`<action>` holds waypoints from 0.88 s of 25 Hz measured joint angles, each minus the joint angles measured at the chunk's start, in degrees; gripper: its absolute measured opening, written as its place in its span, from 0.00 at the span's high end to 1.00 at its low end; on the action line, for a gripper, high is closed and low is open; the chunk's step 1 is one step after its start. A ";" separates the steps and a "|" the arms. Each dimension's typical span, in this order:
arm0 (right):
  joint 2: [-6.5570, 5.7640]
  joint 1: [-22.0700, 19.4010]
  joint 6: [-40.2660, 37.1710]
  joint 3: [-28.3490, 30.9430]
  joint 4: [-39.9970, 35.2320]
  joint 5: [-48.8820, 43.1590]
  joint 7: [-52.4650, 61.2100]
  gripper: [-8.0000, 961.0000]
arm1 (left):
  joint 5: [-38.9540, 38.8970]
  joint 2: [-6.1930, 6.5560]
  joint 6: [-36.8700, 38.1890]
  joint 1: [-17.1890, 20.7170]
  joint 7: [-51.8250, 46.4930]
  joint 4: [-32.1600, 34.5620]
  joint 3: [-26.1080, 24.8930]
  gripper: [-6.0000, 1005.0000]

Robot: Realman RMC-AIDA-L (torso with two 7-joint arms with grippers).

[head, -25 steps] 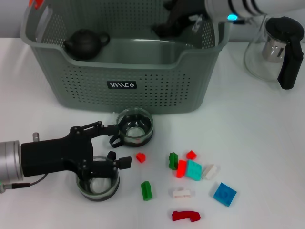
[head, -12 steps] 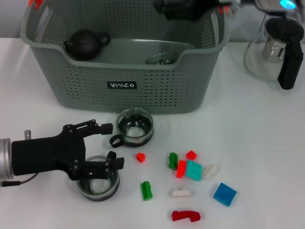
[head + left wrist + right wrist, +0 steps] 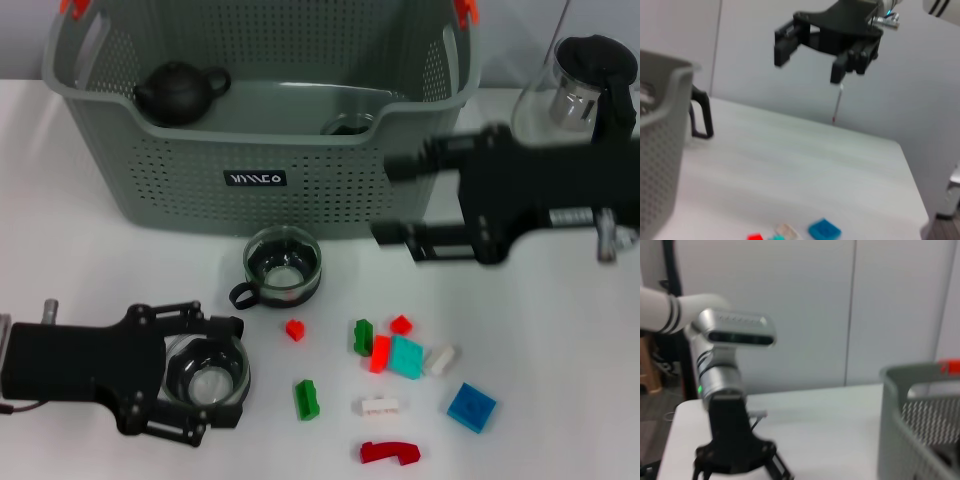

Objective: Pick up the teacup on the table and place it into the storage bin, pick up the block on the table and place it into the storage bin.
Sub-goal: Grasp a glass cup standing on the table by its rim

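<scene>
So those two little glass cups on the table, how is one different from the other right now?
The nearer teacup sits below the open fingers of the left gripper, while the farther teacup stands free, with no gripper over it. The farther one lies close to the storage bin; the nearer one sits further out, toward the table's front edge. The farther cup's dark handle shows plainly; the nearer cup's is hidden. Both are upright, clear glass with dark rims.

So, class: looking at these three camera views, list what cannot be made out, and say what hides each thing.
- Nearer teacup, head view: the left tool straddles it and hides part of it; contact cannot be told.
- Cup inside the storage bin, head view: the front wall hides all but its rim.
- Glass pot, head view: the right tool and its arm cover its base.
- Blocks, left wrist view: blurred, cut off by the edge.
</scene>
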 joint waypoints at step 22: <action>-0.64 4.99 -9.06 12.71 24.38 -0.26 -10.02 0.08 | 11.03 -0.58 -1.46 -3.36 -15.01 11.03 10.17 0.08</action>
